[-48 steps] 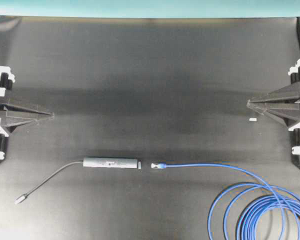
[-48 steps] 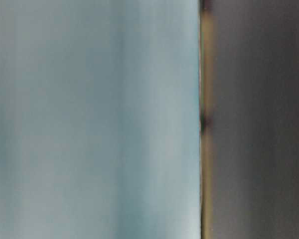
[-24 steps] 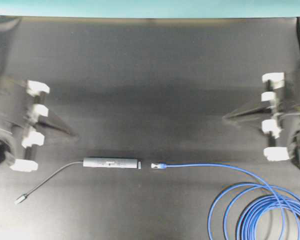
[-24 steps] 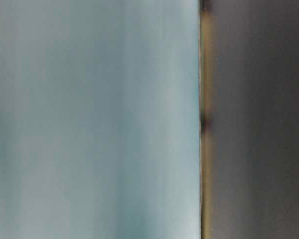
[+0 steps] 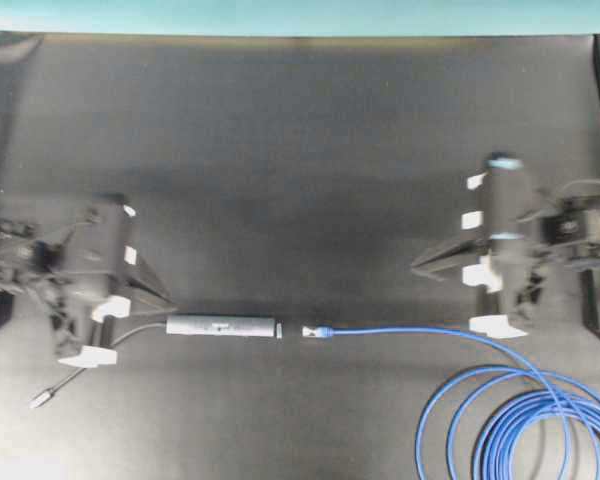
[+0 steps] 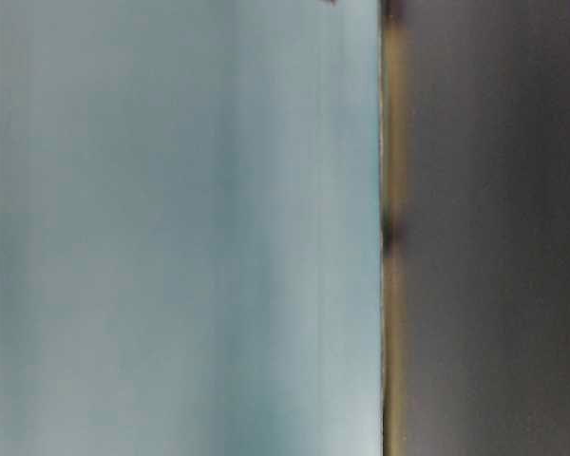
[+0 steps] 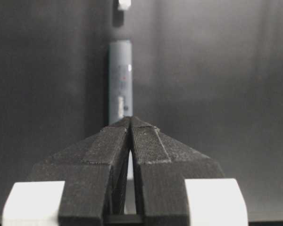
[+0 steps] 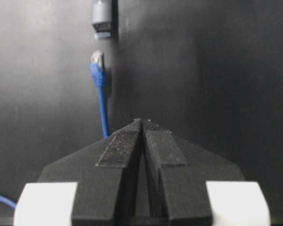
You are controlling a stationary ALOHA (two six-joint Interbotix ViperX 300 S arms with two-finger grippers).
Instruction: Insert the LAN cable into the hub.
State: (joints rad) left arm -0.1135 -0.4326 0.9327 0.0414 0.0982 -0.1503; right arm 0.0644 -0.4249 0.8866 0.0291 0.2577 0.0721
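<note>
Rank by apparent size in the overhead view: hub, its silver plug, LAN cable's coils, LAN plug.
1. LAN cable's coils, by far the largest, cut off at the frame edge.
2. Hub.
3. LAN plug, tiny.
4. Silver plug, a little smaller still.

- Left gripper [image 7: 131, 120]: two black wedge-shaped fingers [image 7: 104, 155], tapering to a narrow tip; ribbed, textured inner pads.
- White blocks at the finger bases, one either side.
- Right gripper [image 8: 141, 121]: same build, black tapered fingers [image 8: 120, 150], grainy pads, white base blocks.
- Overhead: both arms dark, blocky, with white fittings; thin black cables run along the right arm [image 5: 570, 225].
</note>
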